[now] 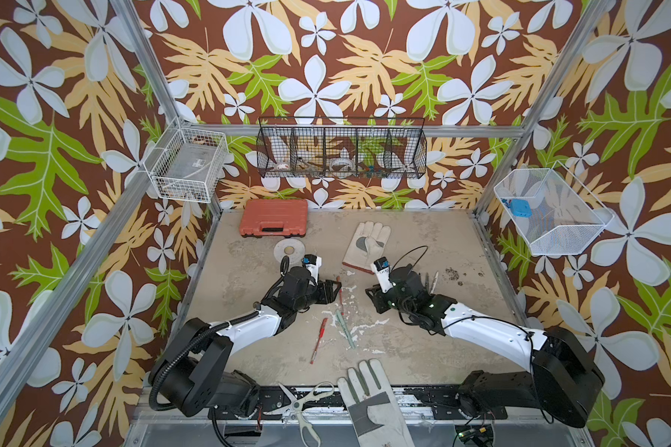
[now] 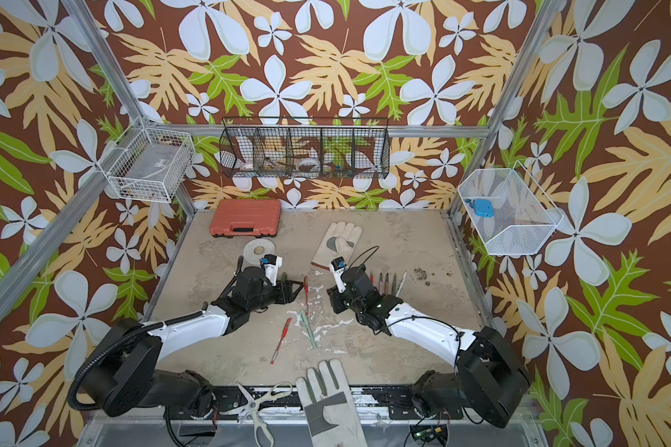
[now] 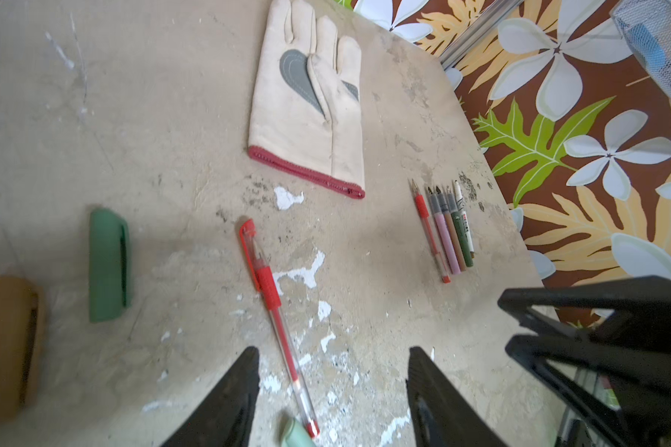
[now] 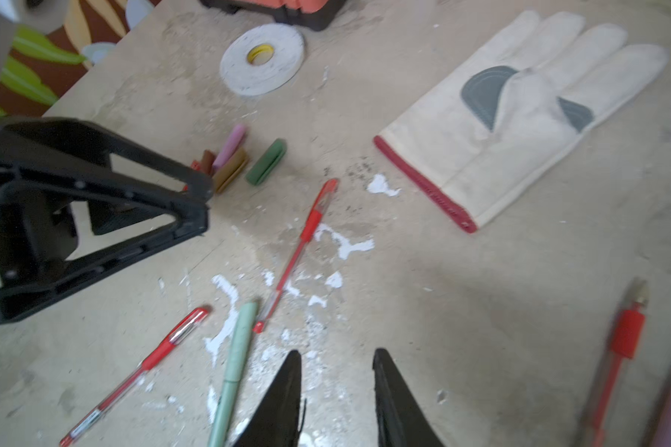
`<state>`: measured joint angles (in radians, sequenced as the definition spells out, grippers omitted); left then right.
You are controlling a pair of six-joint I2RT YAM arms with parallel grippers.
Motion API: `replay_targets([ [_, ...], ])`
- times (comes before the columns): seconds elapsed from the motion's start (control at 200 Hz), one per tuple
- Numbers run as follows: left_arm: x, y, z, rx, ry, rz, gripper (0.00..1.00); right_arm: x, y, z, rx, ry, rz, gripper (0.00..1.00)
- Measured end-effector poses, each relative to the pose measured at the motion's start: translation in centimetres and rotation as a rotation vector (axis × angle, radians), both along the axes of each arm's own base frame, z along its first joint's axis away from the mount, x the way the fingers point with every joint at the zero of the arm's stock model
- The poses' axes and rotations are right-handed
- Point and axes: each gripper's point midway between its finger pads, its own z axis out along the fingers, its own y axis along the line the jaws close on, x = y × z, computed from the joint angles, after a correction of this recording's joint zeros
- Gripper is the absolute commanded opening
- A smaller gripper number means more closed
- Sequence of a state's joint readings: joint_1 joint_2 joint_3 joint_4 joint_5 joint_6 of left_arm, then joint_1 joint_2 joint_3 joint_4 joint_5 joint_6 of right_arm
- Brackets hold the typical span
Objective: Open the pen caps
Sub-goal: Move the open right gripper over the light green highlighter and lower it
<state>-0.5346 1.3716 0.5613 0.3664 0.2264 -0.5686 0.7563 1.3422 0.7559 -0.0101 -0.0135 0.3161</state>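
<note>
Both arms reach inward, low over the bench [image 1: 423,340] centre. The left gripper [image 3: 332,350] and right gripper [image 4: 336,354] stand with jaws apart and empty. Loose pen caps [image 4: 229,170] cluster beside the left gripper. Two capped red pens [image 4: 301,247] and a mint pen [image 4: 237,360] lie at centre, and five bare-tipped pens [image 3: 443,232] lie toward the right edge.

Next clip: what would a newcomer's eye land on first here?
The loud flowered walls, then the left gripper and right gripper, both open, facing each other near three capped pens mid-table. Five uncapped pens lie in a row on the right; loose caps cluster beside the left gripper.
</note>
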Motion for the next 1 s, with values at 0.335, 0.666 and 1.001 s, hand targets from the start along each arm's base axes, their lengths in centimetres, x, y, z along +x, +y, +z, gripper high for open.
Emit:
replay_targets([
  [0.335, -4.7, 1.8, -1.8, -0.032, 0.188, 0.021, 0.59, -6.7, 2.0, -4.7, -0.125, 0.170, 0.057, 0.30],
  [0.666, -6.1, 2.3, -0.8, -0.045, 0.221, 0.017, 0.60, -9.1, 4.6, -7.9, -0.281, 0.199, 0.103, 0.30],
  [1.001, -6.7, 3.7, -0.7, -0.060, 0.237, 0.054, 0.63, -9.0, 6.0, -9.7, -0.336, 0.210, 0.110, 0.29],
])
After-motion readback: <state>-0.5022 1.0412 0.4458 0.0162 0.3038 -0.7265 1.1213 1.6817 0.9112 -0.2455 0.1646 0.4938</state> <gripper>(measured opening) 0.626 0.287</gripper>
